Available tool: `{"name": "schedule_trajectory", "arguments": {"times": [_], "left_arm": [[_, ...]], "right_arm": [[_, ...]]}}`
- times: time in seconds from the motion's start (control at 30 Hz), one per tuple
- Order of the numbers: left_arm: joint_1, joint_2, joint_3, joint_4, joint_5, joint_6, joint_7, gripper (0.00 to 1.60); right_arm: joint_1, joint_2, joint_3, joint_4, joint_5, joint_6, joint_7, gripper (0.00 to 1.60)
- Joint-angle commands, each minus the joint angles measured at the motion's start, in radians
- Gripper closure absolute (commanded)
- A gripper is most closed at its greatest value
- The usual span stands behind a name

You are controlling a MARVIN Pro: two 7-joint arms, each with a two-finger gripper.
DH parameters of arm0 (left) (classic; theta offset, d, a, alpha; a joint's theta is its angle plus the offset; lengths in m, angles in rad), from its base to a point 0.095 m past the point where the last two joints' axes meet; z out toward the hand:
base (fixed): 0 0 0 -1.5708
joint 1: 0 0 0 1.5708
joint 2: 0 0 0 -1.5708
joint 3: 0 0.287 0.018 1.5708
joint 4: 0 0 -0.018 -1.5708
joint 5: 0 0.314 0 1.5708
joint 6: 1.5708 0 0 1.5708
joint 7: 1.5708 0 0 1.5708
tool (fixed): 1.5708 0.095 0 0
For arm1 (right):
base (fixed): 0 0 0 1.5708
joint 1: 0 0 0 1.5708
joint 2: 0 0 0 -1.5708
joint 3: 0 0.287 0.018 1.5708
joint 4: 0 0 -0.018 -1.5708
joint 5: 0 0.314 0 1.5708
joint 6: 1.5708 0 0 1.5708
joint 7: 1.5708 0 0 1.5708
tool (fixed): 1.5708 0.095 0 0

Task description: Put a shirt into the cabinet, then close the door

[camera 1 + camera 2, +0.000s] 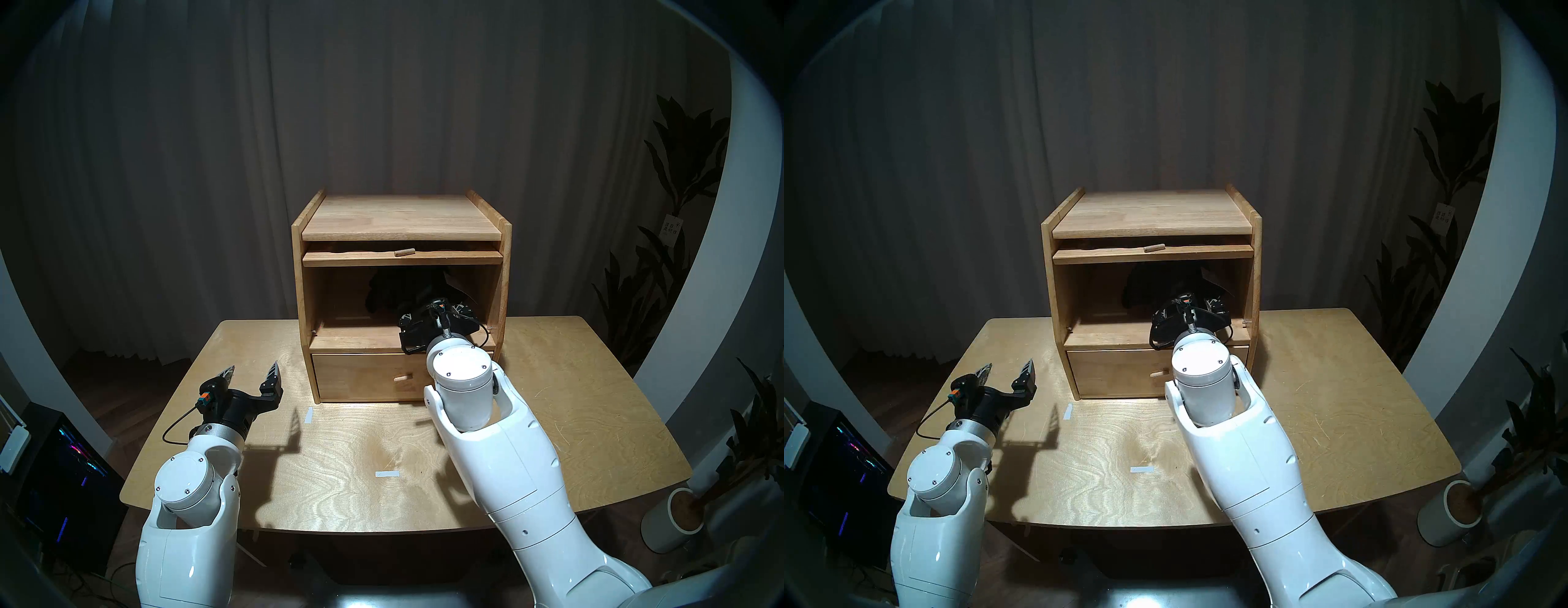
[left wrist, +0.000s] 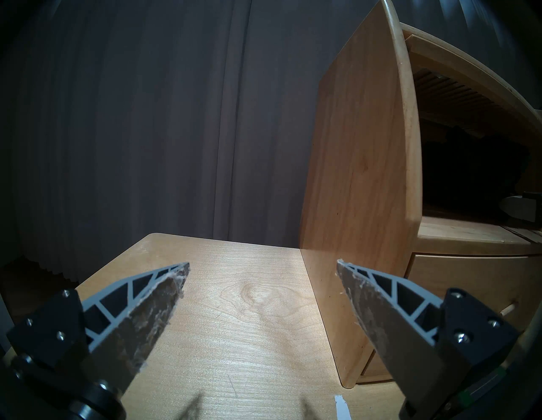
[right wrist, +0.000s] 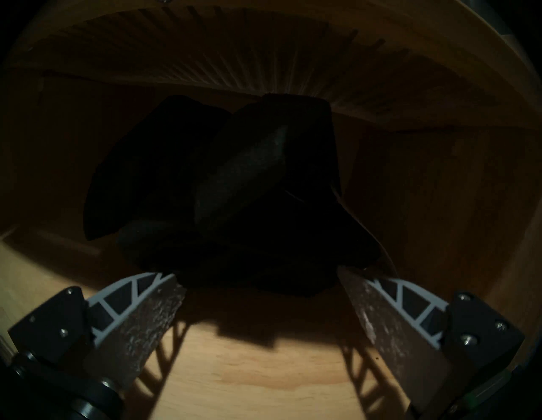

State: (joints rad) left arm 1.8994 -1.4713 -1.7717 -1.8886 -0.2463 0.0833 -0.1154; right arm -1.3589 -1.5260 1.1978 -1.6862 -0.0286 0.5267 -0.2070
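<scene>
The light wooden cabinet (image 1: pixel 401 220) stands at the back of the table. Its door (image 1: pixel 360 257), with a peg knob (image 1: pixel 404 252), lies flat under the top, leaving the large compartment uncovered; the door's ribbed underside (image 3: pixel 264 67) shows overhead in the right wrist view. The black shirt (image 1: pixel 394 291) (image 3: pixel 234 181) lies bundled deep inside the compartment. My right gripper (image 1: pixel 435 309) (image 3: pixel 261 278) reaches into the compartment's right front, open, its tips just short of the shirt and holding nothing. My left gripper (image 1: pixel 254 375) (image 2: pixel 262 265) hovers open and empty over the table, left of the cabinet.
Below the compartment the drawer (image 1: pixel 365 378) is shut, with its peg knob (image 1: pixel 403 378) beside my right wrist. Two white tape marks (image 1: pixel 387 474) (image 1: pixel 308 415) lie on the wooden table (image 1: pixel 572 403). Potted plants (image 1: pixel 679 518) stand right, a computer case (image 1: pixel 63 467) left, curtains behind.
</scene>
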Motion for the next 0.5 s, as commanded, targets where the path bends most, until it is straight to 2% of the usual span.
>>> {"name": "schedule_trajectory", "arguments": {"times": [0.0,0.03,0.07,0.1,0.2,0.37,0.47], "left_arm": [[-0.005,0.002,-0.002,-0.023,-0.001,-0.004,-0.001,0.00],[-0.005,0.002,-0.002,-0.023,-0.001,-0.004,-0.001,0.00],[-0.005,0.002,-0.002,-0.023,-0.001,-0.004,-0.001,0.00],[-0.005,0.002,-0.002,-0.023,-0.001,-0.004,-0.001,0.00],[-0.005,0.002,-0.002,-0.022,-0.001,-0.004,-0.001,0.00],[-0.006,0.002,-0.002,-0.021,-0.001,-0.005,-0.001,0.00],[-0.007,0.002,-0.002,-0.020,-0.001,-0.005,-0.001,0.00]], "right_arm": [[0.046,0.047,0.028,-0.050,0.090,-0.007,0.121,0.00],[0.050,0.046,0.028,-0.047,0.099,-0.011,0.126,0.78],[0.058,0.049,0.030,-0.040,0.099,-0.017,0.151,1.25],[0.064,0.045,0.035,-0.034,0.111,-0.022,0.167,1.60],[0.103,0.039,0.041,0.002,0.130,-0.049,0.199,1.60],[0.166,0.055,0.038,0.062,0.113,-0.125,0.233,1.60],[0.190,0.059,0.071,0.103,0.106,-0.171,0.251,1.60]]}}
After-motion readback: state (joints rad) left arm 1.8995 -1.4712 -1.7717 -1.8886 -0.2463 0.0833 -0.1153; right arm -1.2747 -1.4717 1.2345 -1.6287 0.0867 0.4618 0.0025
